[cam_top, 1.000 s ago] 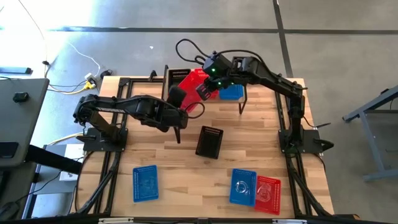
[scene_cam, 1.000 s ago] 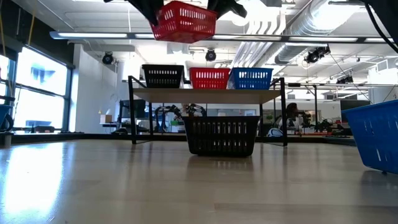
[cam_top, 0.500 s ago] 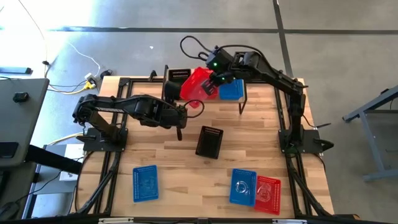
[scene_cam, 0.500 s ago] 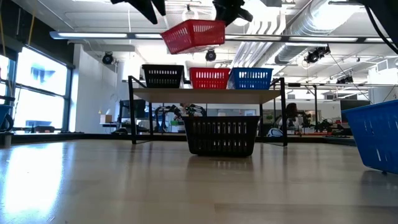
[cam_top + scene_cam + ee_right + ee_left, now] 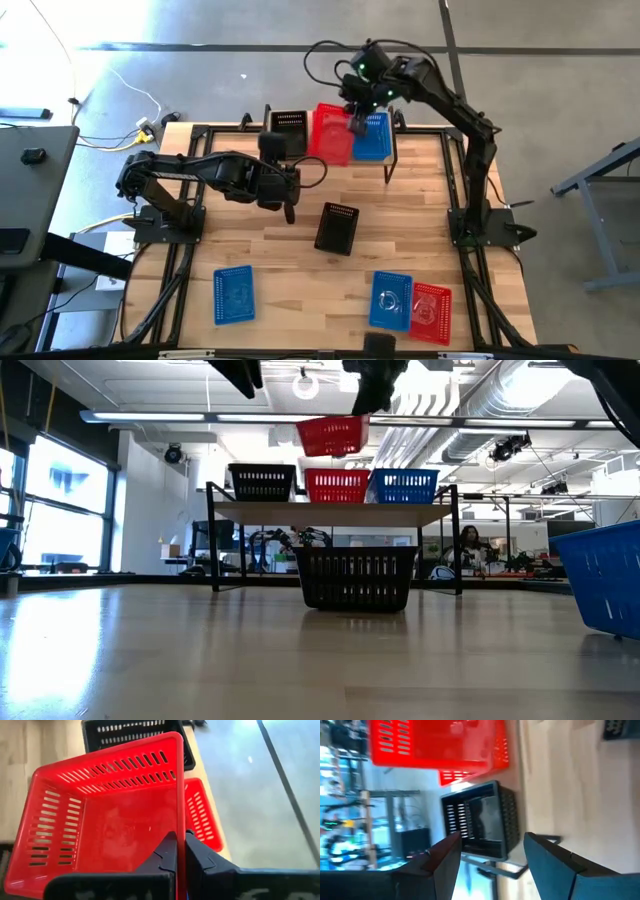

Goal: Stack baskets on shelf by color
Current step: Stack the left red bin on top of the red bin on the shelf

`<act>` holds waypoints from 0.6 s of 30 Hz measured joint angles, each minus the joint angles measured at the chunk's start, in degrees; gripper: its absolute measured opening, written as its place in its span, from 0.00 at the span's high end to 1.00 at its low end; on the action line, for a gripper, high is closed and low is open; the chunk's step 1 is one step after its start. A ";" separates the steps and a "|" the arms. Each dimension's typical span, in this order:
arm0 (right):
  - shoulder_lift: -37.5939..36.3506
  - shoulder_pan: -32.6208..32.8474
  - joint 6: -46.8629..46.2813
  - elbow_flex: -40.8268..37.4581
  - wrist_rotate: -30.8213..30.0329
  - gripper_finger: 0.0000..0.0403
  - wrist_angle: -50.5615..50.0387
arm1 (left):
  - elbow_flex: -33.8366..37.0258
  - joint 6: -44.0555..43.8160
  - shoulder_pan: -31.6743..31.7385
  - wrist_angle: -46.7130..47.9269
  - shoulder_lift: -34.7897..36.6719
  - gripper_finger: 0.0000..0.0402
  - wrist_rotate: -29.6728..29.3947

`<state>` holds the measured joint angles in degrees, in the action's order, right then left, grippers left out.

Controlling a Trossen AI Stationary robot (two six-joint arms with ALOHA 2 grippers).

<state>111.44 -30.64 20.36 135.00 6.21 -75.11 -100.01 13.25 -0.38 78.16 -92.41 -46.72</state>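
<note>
Low view cuts off both arms; I see my right gripper pinching the red basket above the shelf. Left gripper gapes empty nearby.

You were in lab or workshop hall: bare concrete floor, exposed ceiling ducts, big windows, equipment benches behind table

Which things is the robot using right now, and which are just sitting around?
In use:
- right gripper, pinching the lifted red basket by its rim
- red basket on the shelf underneath
- shelf

Sitting around:
- black basket on the table
- blue basket near the front edge
- left gripper, open
</note>
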 joint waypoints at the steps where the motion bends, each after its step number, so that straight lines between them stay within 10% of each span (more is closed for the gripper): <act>1: 0.00 -0.89 2.29 0.00 1.25 1.00 0.10 | 0.00 -1.15 0.00 0.01 -0.01 0.49 1.09; 18: 1.72 -12.57 20.75 0.00 25.29 1.00 5.29 | 0.00 -21.77 0.02 -0.01 -0.06 0.49 14.44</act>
<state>113.16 -43.21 41.11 135.00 31.51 -69.81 -100.01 -8.52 -0.36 78.15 -92.47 -32.27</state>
